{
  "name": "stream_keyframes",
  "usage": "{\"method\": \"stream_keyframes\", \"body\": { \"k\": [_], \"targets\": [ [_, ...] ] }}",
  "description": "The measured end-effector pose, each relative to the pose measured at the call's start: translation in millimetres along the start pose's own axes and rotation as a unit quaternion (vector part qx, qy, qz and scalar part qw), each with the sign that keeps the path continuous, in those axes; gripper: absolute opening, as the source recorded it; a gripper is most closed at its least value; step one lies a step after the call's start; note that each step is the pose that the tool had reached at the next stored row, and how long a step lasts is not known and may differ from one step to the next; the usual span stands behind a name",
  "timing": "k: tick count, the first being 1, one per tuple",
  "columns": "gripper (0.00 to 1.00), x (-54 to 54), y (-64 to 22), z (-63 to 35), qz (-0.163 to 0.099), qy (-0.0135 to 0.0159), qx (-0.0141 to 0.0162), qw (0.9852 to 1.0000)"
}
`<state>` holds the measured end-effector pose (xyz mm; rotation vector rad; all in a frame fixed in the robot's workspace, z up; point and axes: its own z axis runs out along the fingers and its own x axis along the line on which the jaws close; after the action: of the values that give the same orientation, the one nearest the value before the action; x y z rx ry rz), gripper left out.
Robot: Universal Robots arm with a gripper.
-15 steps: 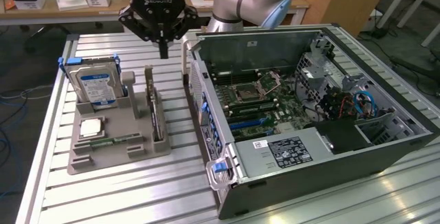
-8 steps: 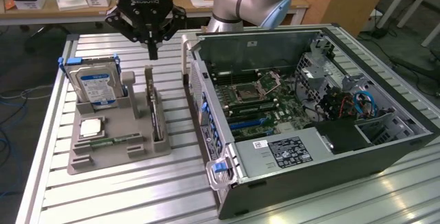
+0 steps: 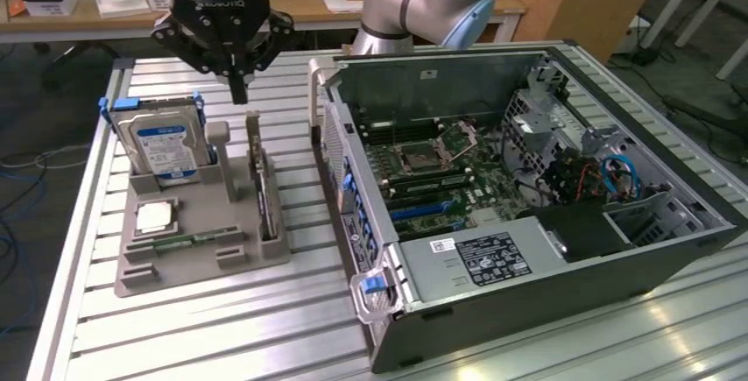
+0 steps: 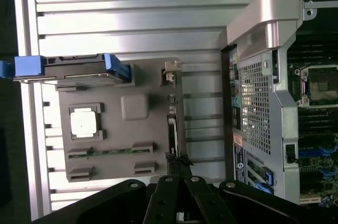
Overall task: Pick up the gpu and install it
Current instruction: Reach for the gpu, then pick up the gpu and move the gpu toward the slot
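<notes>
Scene: An open computer case (image 3: 654, 223) lay on its side on the slatted metal bench (image 3: 234, 328), at the exterior view's right, its motherboard (image 3: 439, 166) bared upward. A grey parts tray (image 3: 199, 263) sat just beside it, at that view's left.
Graphics card: The thin dark graphics card (image 3: 264, 190) stood on edge in a slot along the tray's right side, the side nearest the case, and was not yet lifted.
Tool: The arm's black tool (image 3: 240, 92) hung with its fingers pressed together and clamped on nothing. It was just above the middle to near part of the card and apart from it, as far as the exterior view showed.
Other parts: A hard drive (image 3: 164, 140) with blue rails stood upright at the tray's far left. A square processor chip (image 3: 154, 217) lay flat and a narrow memory stick (image 3: 193, 241) stood on edge on the tray's near half.
Done: No step of the job showed as finished; the tool was merely poised over the card.
Left: By the look of it, the whole task remained. The card was neither gripped nor raised from the tray, and the motherboard's blue slots (image 3: 421, 210) held no card.
</notes>
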<state>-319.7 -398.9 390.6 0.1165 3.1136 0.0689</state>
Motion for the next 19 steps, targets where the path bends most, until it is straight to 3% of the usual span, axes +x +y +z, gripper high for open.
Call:
{"method": "stream_keyframes", "body": {
  "k": [11, 15, 17, 19],
  "targets": [
    [0.11, 2.5, -0.2, -0.1, 0.0, 0.0, 0.0, 1.0],
    [0.23, 2.5, -0.2, -0.1, 0.0, 0.0, 0.0, 1.0],
    [0.35, 2.5, -0.2, -0.1, 0.0, 0.0, 0.0, 1.0],
    [0.41, 2.7, -1.2, -0.1, -0.004, 0.0001, -0.0001, 1.0]
  ]
}}
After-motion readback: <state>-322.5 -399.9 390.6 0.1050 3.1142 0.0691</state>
